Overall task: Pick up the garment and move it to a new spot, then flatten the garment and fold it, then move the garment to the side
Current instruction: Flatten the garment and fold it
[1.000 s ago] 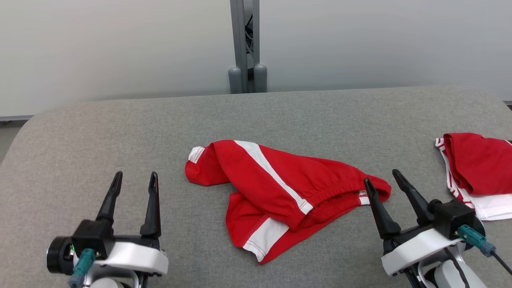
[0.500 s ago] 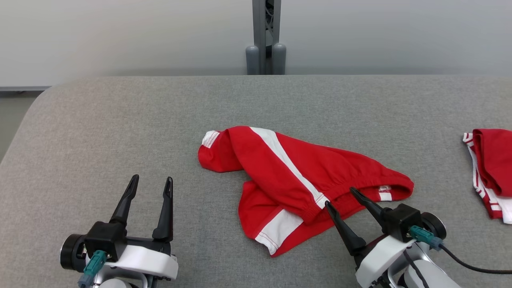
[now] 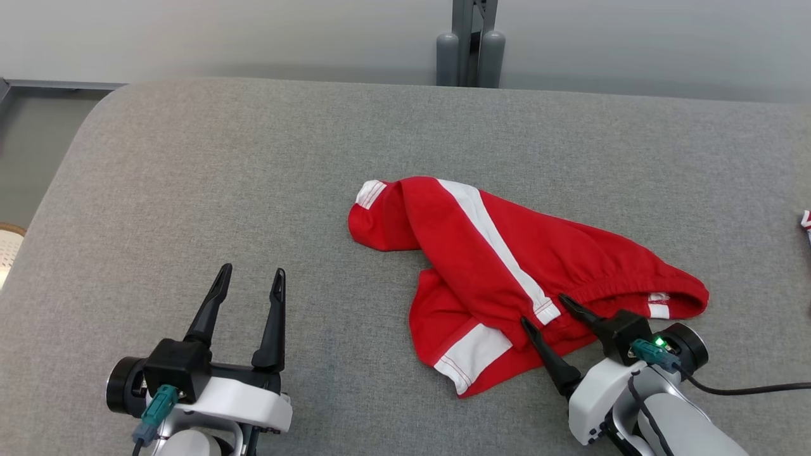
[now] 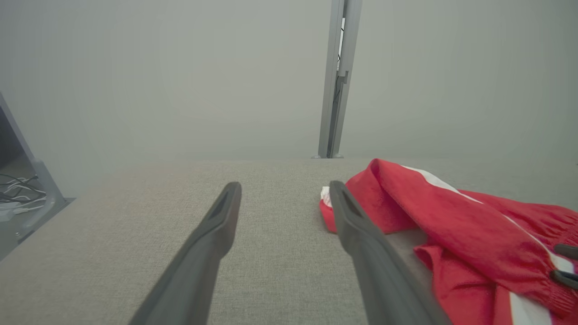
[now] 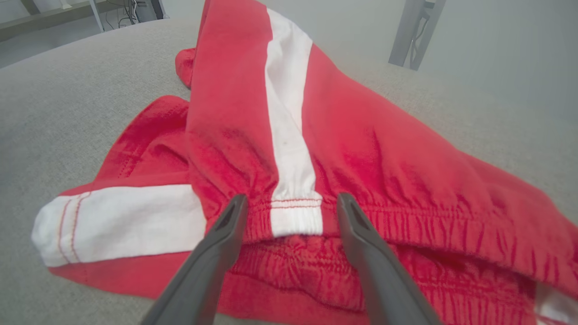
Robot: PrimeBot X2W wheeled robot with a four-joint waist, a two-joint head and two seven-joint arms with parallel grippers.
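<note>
The garment (image 3: 507, 253) is a pair of red shorts with white side stripes, lying crumpled in the middle of the grey table (image 3: 222, 177). My right gripper (image 3: 543, 310) is open at its near edge, fingers on either side of the elastic waistband where a white stripe ends. The right wrist view shows the waistband of the garment (image 5: 361, 149) between the fingertips of the right gripper (image 5: 292, 201). My left gripper (image 3: 251, 272) is open over bare table to the garment's left. In the left wrist view, the left gripper (image 4: 284, 187) stands beside the garment (image 4: 451, 216).
A corner of another red and white cloth (image 3: 806, 221) shows at the right edge. A grey post (image 3: 470, 44) stands behind the table's far edge. The table's rounded left corner drops to the floor, with cables (image 4: 13, 198) lying beyond it.
The head camera has turned, shifting the whole picture. My right gripper has moved left along the garment from its right end to the waistband at the white stripe. The left gripper has moved down a little.
</note>
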